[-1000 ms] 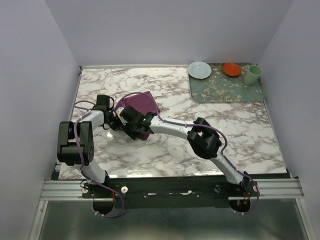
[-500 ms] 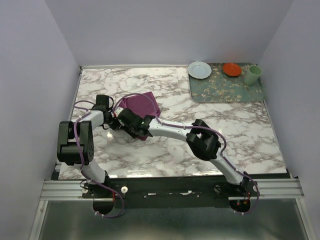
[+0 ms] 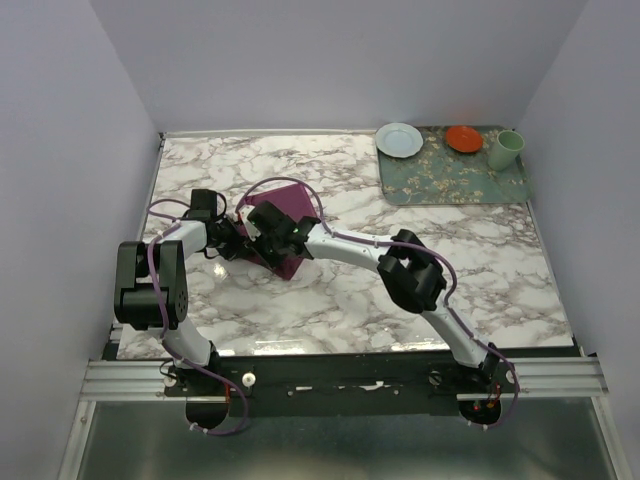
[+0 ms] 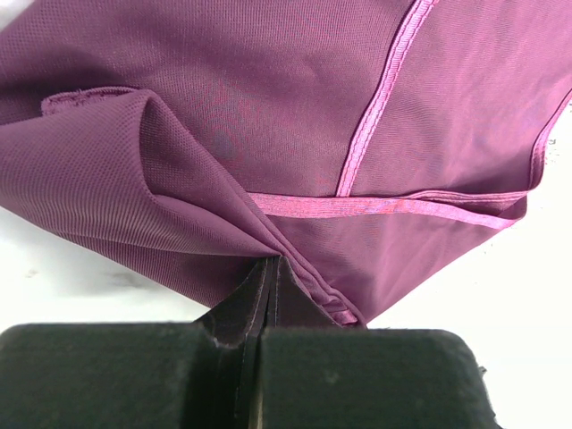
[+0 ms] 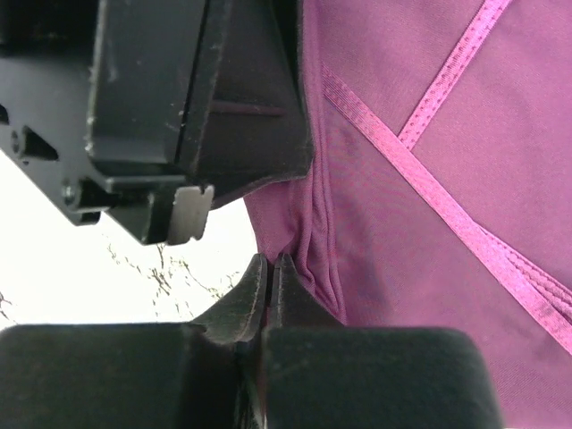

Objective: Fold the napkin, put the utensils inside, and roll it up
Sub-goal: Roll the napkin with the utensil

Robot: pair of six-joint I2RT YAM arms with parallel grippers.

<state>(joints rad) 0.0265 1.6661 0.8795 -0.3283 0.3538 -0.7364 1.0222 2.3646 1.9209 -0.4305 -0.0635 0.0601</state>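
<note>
The plum-purple napkin (image 3: pixel 286 206) lies bunched on the marble table, left of centre, with its pink hem showing in the left wrist view (image 4: pixel 375 207) and the right wrist view (image 5: pixel 420 170). My left gripper (image 3: pixel 234 245) is shut on a gathered edge of the napkin (image 4: pixel 271 260). My right gripper (image 3: pixel 266 234) is right beside it, also shut on a pinch of the napkin's edge (image 5: pixel 271 258). The left gripper's black body (image 5: pixel 179 107) fills the upper left of the right wrist view. The knife is out of view.
A green floral mat (image 3: pixel 455 178) lies at the back right with a pale blue plate (image 3: pixel 399 139), an orange dish (image 3: pixel 464 138) and a green cup (image 3: pixel 506 149). The marble table (image 3: pixel 450 260) is walled in on the left, right and back.
My right gripper has shifted a little back and to the right with the cloth. The napkin has hardly changed shape. The left gripper has hardly moved.
</note>
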